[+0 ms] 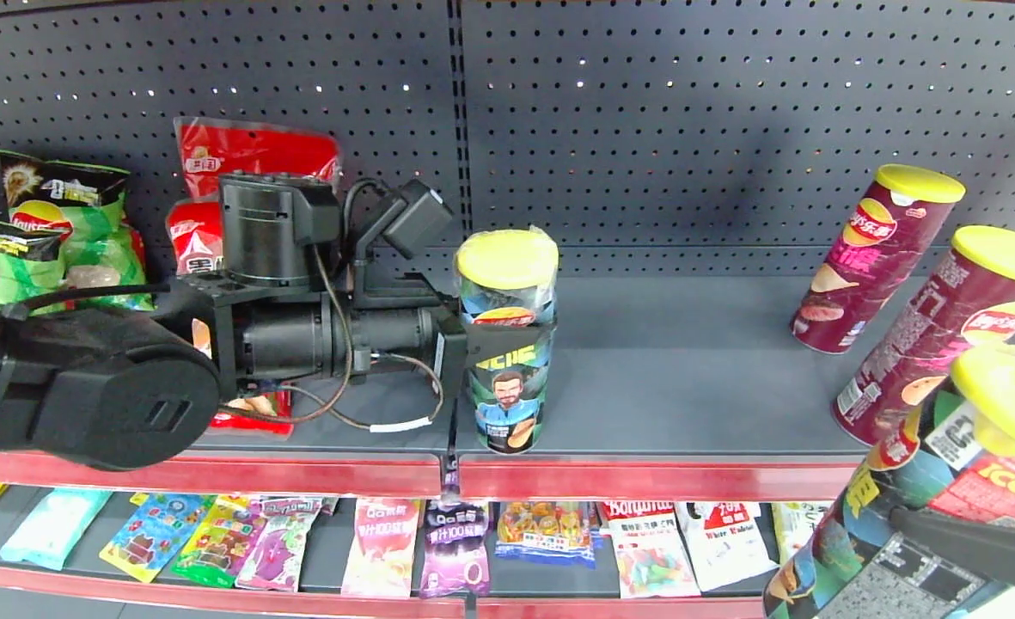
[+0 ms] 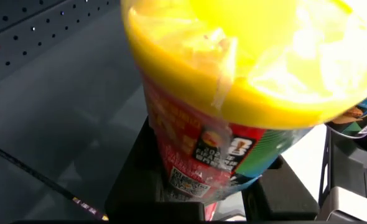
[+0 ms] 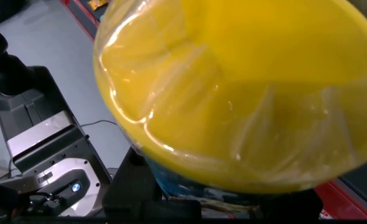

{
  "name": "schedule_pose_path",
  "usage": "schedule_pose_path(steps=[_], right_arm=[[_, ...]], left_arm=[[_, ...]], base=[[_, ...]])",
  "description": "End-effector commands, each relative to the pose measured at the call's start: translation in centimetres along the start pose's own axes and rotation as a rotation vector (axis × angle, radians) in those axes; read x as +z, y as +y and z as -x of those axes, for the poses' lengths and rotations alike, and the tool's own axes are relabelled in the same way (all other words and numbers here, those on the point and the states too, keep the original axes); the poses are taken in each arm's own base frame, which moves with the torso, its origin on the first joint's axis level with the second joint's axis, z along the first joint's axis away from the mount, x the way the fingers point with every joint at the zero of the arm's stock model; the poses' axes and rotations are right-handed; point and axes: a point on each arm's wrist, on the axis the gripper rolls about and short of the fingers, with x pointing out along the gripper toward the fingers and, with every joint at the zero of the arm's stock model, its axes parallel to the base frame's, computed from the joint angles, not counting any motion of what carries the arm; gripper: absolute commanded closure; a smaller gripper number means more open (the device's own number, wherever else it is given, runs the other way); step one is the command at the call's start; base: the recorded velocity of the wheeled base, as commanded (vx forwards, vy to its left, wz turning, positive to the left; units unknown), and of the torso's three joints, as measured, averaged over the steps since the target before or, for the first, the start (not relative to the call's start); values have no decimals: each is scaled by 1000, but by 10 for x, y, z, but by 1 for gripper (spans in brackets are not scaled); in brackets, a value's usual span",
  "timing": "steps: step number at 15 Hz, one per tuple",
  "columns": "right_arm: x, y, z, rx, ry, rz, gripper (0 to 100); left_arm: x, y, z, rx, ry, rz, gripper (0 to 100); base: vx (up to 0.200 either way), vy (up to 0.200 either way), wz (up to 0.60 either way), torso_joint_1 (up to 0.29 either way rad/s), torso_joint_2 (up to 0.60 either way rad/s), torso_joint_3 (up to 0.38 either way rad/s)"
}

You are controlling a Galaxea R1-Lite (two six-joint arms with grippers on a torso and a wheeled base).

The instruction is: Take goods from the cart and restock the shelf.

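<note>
Left fingers (image 1: 483, 342) are clamped across the middle of a chip can (image 1: 507, 404). Its long axis is vertical and its base sits at or just above the shelf (image 1: 687, 370) directly beneath them, so it appears ready for release. Right fingers (image 1: 971, 537) grip a second can (image 1: 920, 481), tilted, with the shelf above and ahead of them.
</note>
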Motion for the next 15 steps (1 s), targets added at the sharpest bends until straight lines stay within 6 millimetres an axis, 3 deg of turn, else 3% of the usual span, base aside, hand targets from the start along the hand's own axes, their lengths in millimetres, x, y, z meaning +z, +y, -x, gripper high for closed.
schedule_pose_path(steps=[1,4,8,10,15], right_arm=[[1,0,-1,2,1,0,100],[5,-2,-3,2,-2,3,100],[28,-13,-19,1,-5,11,100],[46,-25,-39,6,1,12,100],[70,-48,-78,8,19,48,100]], left_arm=[[-3,-1,2,-1,5,3,0],[-2,-1,2,1,4,8,0],[-3,-5,9,6,2,6,0],[-7,-10,24,17,10,15,0],[-16,-20,48,52,24,29,0]], base=[[0,0,0,0,0,0],[0,0,0,0,0,0],[0,0,0,0,0,0],[0,0,0,0,0,0],[0,0,0,0,0,0]])
